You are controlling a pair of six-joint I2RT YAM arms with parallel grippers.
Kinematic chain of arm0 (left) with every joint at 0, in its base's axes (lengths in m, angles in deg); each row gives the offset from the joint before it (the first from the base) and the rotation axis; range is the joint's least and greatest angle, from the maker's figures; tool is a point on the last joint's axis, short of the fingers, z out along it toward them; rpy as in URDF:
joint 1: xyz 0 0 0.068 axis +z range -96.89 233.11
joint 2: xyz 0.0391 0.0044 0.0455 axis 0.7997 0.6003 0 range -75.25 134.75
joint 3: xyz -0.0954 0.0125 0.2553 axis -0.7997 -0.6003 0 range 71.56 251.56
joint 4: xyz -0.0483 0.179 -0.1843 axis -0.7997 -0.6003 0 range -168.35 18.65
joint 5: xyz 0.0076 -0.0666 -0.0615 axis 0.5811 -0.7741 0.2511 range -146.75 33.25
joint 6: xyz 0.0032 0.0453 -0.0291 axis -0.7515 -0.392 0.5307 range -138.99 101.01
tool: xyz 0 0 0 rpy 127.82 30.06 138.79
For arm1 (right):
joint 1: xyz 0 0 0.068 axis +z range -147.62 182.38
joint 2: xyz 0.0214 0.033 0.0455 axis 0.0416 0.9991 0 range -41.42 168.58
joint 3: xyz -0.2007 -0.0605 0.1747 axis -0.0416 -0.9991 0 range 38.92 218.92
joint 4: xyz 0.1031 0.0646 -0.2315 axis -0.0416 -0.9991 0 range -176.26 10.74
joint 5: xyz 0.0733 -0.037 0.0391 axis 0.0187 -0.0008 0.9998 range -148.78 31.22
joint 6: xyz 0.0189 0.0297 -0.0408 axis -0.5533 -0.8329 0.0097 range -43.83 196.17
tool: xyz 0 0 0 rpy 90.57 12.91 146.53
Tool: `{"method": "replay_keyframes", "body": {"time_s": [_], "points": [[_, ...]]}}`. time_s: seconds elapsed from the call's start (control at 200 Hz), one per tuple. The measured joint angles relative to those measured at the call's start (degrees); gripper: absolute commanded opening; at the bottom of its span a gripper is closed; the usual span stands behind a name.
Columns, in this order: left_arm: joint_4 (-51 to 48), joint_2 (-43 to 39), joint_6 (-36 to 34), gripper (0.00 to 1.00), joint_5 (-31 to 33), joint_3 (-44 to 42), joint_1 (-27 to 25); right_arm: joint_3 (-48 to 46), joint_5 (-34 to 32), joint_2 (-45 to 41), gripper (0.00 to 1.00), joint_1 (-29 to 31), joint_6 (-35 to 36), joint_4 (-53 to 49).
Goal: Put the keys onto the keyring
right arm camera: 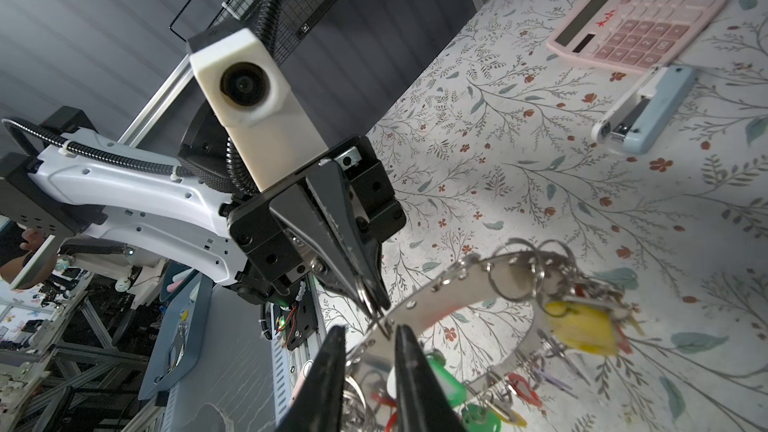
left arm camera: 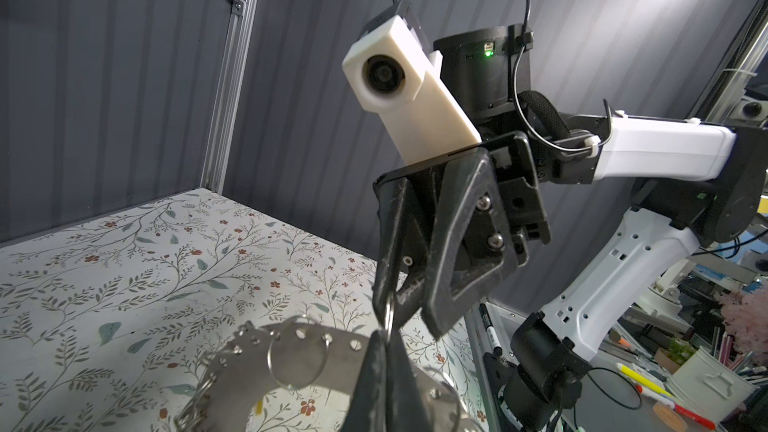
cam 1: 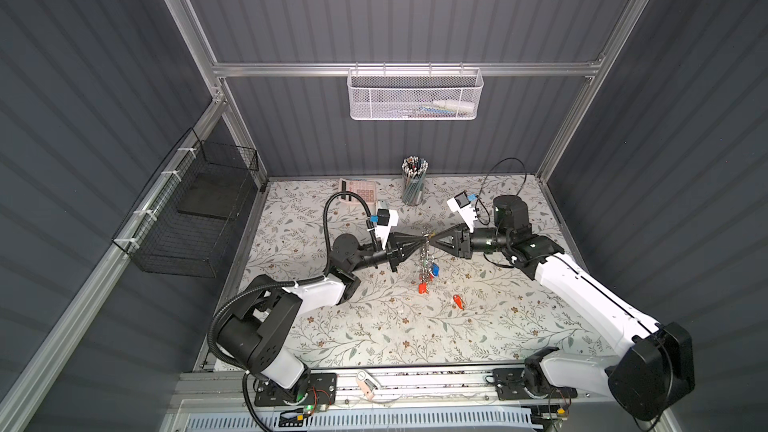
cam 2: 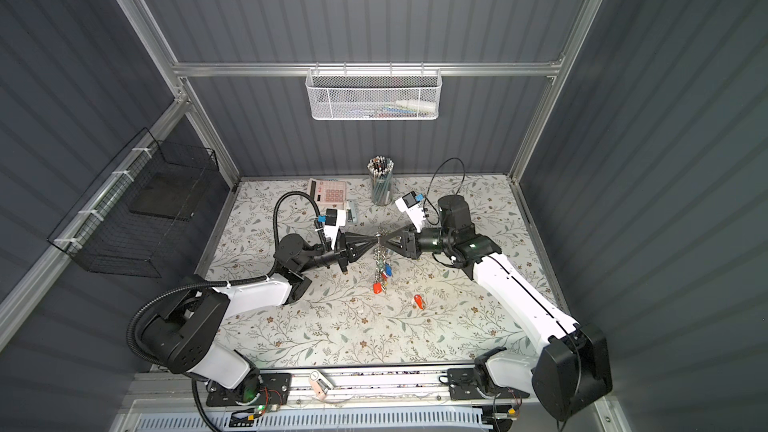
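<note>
The keyring [right arm camera: 457,288] hangs on edge in the air, on the arm side of the pencil cup [cam 1: 413,187], with both hands meeting at its upper rim. The left hand [right arm camera: 375,305] is clamped tight on a thin split ring [right arm camera: 365,295] at the rim. The right hand [left arm camera: 411,317] has its jaws apart with the flat band between them. I cannot tell whether they press on it.

I judge the keyring to be stiff, smooth steel that slips easily, and the bunch below makes it bottom-heavy, so it will likely swing. The best hold looks to be across the flat band, between the holes. The keys are small and light. Their plastic tags give the surest grip, while the wire rings are thin and springy.

There is one keyring. One loose key [cam 1: 458,301] with a red-orange tag lies on the counter [cam 1: 374,326], farther from the pencil cup than the keyring, toward the right arm. Among the hanging tags I count one yellow [right arm camera: 577,326], two green, at least one red, one lilac and one blue [cam 1: 435,270]. The bunch overlaps too much for a firm total.
</note>
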Motion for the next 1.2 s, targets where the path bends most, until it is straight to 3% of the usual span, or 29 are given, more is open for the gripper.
{"method": "replay_keyframes", "body": {"time_s": [0.355,0.7,0.89,1.121,1.201], "points": [[4.0,0.8,2.5,0.0,1.6,-0.1,-0.9,0.0,0.1,0.9,0.0,-0.2,-0.8,1.7],[2.4,0.4,1.4,0.0,2.6,-0.3,-1.0,-0.2,-0.8,0.9,0.0,-0.1,-1.0,2.1],[-10.3,-3.8,-6.0,0.17,3.9,-0.2,-1.4,0.0,-3.6,0.4,0.0,0.3,2.4,-2.5],[-30.9,-8.0,-18.0,0.49,4.8,3.1,-1.4,0.7,-7.7,-0.1,0.0,0.3,6.6,-6.3],[-39.4,-10.0,-23.6,0.53,5.3,5.2,-1.3,1.1,-8.8,-0.1,0.0,0.4,8.4,-7.7]]}}
